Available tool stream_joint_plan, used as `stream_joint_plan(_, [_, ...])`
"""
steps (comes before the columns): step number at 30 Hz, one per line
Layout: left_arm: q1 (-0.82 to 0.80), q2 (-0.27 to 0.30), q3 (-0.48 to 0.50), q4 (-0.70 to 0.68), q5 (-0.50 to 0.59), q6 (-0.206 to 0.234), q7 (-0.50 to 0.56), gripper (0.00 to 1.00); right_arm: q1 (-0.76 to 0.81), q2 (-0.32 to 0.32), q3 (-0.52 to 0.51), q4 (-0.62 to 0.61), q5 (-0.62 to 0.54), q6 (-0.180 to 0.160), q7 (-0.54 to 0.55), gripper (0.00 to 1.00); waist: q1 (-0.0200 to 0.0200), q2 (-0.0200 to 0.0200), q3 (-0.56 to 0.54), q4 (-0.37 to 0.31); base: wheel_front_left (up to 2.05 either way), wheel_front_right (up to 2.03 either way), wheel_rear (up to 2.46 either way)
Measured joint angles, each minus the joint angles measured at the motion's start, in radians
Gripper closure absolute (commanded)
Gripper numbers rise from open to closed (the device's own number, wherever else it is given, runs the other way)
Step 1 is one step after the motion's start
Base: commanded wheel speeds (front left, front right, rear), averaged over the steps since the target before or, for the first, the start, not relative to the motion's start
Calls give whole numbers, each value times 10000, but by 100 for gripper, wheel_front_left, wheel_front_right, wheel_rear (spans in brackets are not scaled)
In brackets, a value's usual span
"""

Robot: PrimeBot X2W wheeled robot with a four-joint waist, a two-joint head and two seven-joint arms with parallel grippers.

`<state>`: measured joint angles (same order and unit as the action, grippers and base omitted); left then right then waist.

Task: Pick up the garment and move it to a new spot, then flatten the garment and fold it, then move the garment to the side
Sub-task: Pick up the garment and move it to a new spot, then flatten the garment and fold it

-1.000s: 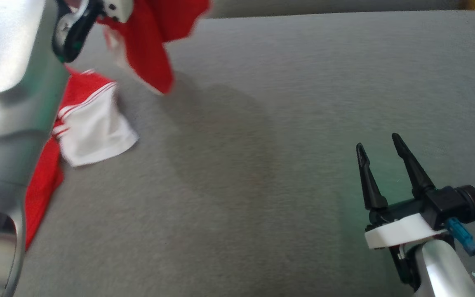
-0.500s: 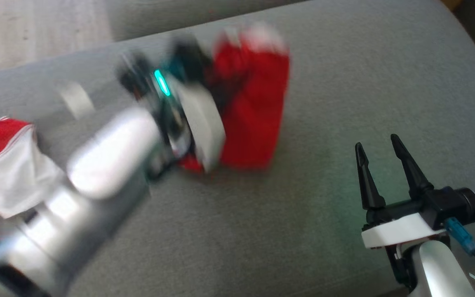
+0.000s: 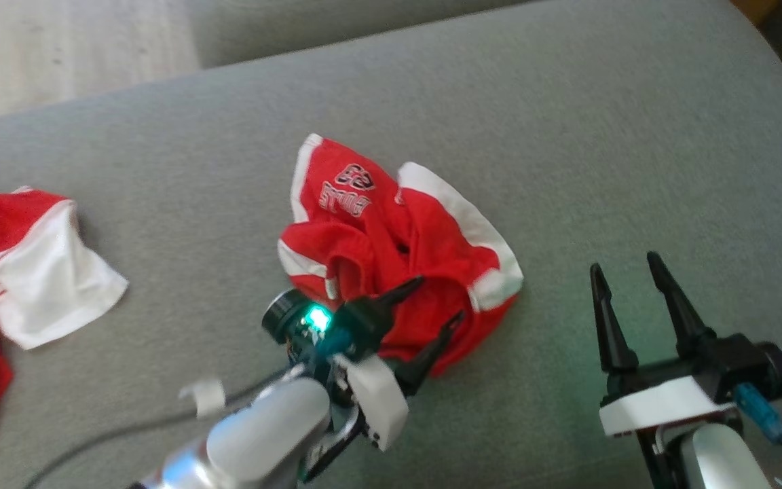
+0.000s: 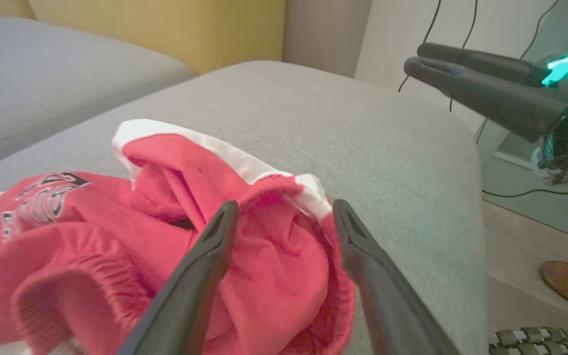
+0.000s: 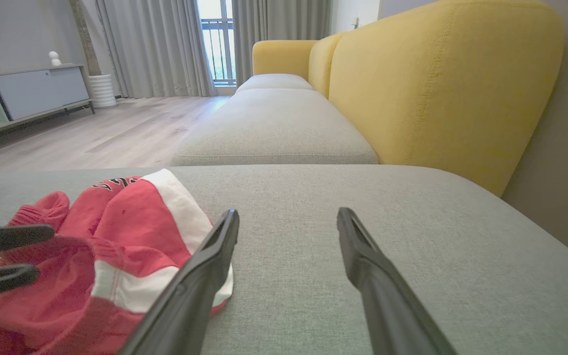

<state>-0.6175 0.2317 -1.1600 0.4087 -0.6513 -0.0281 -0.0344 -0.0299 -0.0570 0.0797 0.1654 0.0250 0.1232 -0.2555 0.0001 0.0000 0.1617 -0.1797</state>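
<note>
Garment, red shorts with white trim, lies crumpled on the grey cushion, directly under and ahead of the left gripper. Its near edge is hidden behind that gripper's fingers in the head view. The dark lettering on it is creased and cannot be read. In the left wrist view the two fingers stand spread over the heap, with nothing pinched between them. Whether their tips touch the cloth cannot be told. The right gripper is also spread and empty, standing just off the heap on the side away from the left gripper. A second red-and-white garment lies well apart on the left gripper's outer side, cut off by the frame edge. Half a second earlier the left gripper was a blur, with the shorts bunched against it above the cushion. Now its jaws have parted and the cloth rests loose. The right gripper's spread is unchanged.
</note>
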Motion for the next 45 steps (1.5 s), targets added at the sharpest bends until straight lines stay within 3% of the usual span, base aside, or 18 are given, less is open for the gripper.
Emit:
stream_joint_plan(4, [577,-69,182,36,439,1011,-1229,0,270,4,8,96,0,0,0,0,-1,0,-424,356,0,0,0])
stream_joint_plan(8, [1512,-58,957,-184,249,1916,-1952,0,742,10,17,117,0,0,0,0,-2,0,-1040,757,0,0,0])
stream_joint_plan(14, [3166,42,2966,-995,-19,3269,-2150,0,1313,46,21,146,4,0,0,0,-2,0,-1891,1474,0,0,0])
stream_joint_plan(16, [3937,19,3877,-1684,322,3465,-2151,0,1443,69,19,142,6,0,0,0,-3,0,-2167,1681,0,0,0])
stream_joint_plan(20, [6270,-134,5912,-2938,1488,3352,-2176,0,1873,102,25,105,88,0,0,0,-5,0,-2761,2071,0,0,0])
stream_joint_plan(27, [8433,-479,7430,-3285,2803,2744,-2176,0,2416,117,144,48,364,0,0,0,-3,0,-3226,2276,0,0,0])
stream_joint_plan(39, [8969,-1083,8606,-3074,4420,1779,-2176,0,2896,121,176,35,433,0,2,0,-1,0,-3486,2280,0,0,0])
stream_joint_plan(45, [8968,-1269,8855,-2832,4700,1578,-2176,0,2893,123,125,44,456,0,2,0,-1,0,-3539,2220,0,0,0])
